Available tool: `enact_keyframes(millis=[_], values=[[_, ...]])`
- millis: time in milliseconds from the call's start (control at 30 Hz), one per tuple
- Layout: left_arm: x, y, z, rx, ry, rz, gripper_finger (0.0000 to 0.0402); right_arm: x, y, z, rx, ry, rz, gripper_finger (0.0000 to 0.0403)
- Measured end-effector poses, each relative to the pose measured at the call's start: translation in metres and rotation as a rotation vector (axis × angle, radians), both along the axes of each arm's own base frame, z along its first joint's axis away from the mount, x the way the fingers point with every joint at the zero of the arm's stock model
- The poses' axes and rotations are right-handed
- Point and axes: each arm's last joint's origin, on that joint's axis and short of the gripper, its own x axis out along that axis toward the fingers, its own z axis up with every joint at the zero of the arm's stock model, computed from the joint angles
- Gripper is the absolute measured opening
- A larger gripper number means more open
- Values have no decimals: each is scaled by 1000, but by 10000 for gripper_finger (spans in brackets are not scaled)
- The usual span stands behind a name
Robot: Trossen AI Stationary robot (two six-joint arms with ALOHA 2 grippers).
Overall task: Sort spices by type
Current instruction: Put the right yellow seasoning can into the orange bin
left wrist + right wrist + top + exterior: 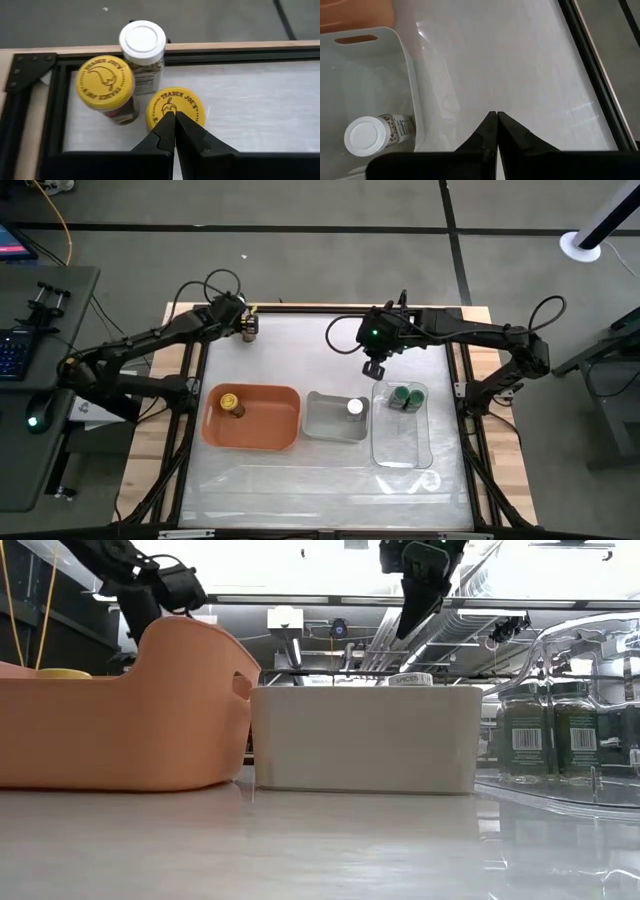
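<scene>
1. The left gripper (174,117) has its fingers (162,131) clenched together with nothing between them, their tips hanging over the lid of a yellow-lidded jar (175,108) at the far left corner of the worktop (300,345).
2. Just beside that jar stand a second yellow-lidded jar (106,83) and a white-lidded jar (142,42), the three grouped close together against the dark frame of the worktop.
3. The right gripper (497,116) also has its fingers clenched on nothing; it hovers above bare worktop behind the trays, near the clear tray's far end.
4. The orange tray (275,425) holds one jar with a yellow lid (231,402), standing near its left end.
5. The grey tray (325,420), next to the orange one, holds one jar with a white lid (354,406) at its right side; in the right wrist view this jar stands against the tray's wall.
6. The clear tray (400,445), furthest right, holds two green-lidded jars (406,397) side by side at its far end; the low view shows both upright with barcoded labels.
</scene>
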Motion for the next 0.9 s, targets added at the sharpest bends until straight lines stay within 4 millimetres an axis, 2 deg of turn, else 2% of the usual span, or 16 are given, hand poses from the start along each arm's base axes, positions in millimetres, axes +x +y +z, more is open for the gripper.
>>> enact_keyframes(millis=[333,700,900], values=[[1,2,-22,41,-13,6,0,1,0,1,8,-23,-22,0],[3,4,-25,68,23,-5,0,3,-1,1,6,-39,-23,0],[14,1,-30,52,8,-31,0,3,-1,1,6,-39,-23,0]])
